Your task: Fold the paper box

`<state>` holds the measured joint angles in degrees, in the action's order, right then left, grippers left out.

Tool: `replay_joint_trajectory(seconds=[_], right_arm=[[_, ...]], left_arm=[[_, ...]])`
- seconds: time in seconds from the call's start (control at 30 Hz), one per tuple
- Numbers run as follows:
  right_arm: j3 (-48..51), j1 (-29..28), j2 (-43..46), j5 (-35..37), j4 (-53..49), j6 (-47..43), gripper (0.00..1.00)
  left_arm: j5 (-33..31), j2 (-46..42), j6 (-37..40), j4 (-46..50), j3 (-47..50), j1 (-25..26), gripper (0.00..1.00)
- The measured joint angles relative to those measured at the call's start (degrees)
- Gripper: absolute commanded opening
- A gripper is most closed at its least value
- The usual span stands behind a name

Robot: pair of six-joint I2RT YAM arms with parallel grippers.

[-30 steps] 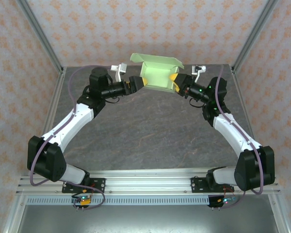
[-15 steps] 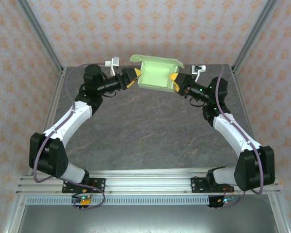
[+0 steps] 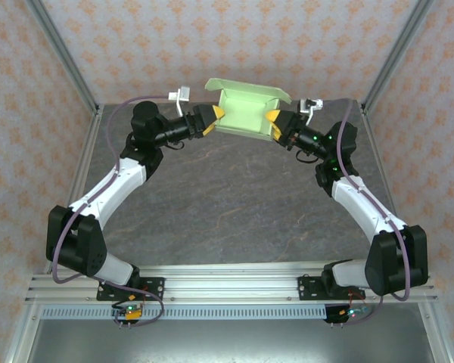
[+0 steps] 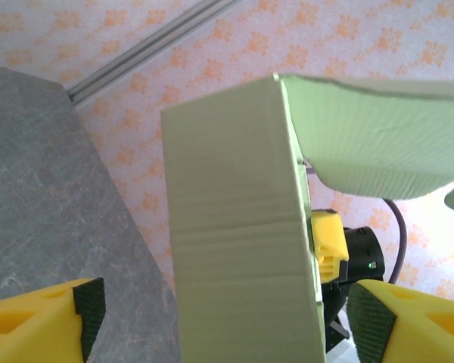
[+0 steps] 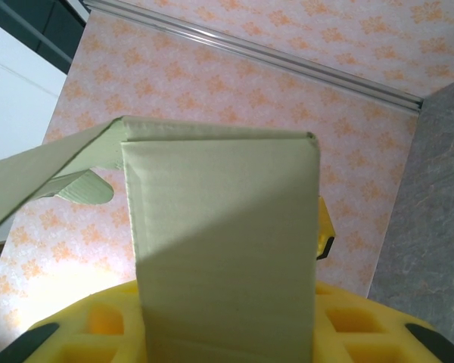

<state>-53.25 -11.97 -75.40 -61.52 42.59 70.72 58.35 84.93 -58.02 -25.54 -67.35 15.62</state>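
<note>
Top external view: the paper box hangs in the air at the upper centre of the frame, above the far edge of the grey table and in front of the patterned wall. Its lid stands open, tilted up and back from the top. The right gripper is clamped on the box's right end and carries it. The left gripper sits at the box's left end, yellow tips pointing towards it.

Left wrist view: the box's pale green end wall rises through the middle of the frame, with the lid spreading across the upper right. This gripper's two yellow fingers sit in the lower left and lower right corners, spread wide. A clear gap lies between each dark pad and the cardboard, so the left gripper is open and straddles the box end without touching it. A yellow finger of the other arm shows just behind the box's right edge, at middle height.

Right wrist view: the box's end wall runs up from the bottom centre, seated against the yellow fingers along the lower edge. The lid slants off to the left edge of the frame.
</note>
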Motion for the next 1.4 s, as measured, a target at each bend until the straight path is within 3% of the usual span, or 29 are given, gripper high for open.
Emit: replay_joint_trajectory(seconds=[0.27,0.5,0.8,1.13,1.4], right_arm=[[0.0,0.0,0.0,0.0,0.3,0.2,0.37],[0.1,0.0,0.0,0.9,-3.8,-2.4,0.64],[0.0,0.0,0.2,4.0,-17.0,-10.9,0.73],[0.2,0.0,-0.5,7.4,-29.0,-22.3,0.7],[3.0,0.0,-4.3,14.3,-43.1,-35.7,0.69]], left_arm=[[-0.1,0.5,0.4,-0.5,-0.1,0.2,0.59],[-2.1,0.8,1.4,1.4,-0.1,0.2,0.51],[-10.5,0.8,8.6,13.2,-0.2,0.3,0.5],[-17.1,1.7,16.5,21.9,-0.2,2.7,0.54],[-27.8,3.9,23.7,31.9,4.5,2.8,0.59]])
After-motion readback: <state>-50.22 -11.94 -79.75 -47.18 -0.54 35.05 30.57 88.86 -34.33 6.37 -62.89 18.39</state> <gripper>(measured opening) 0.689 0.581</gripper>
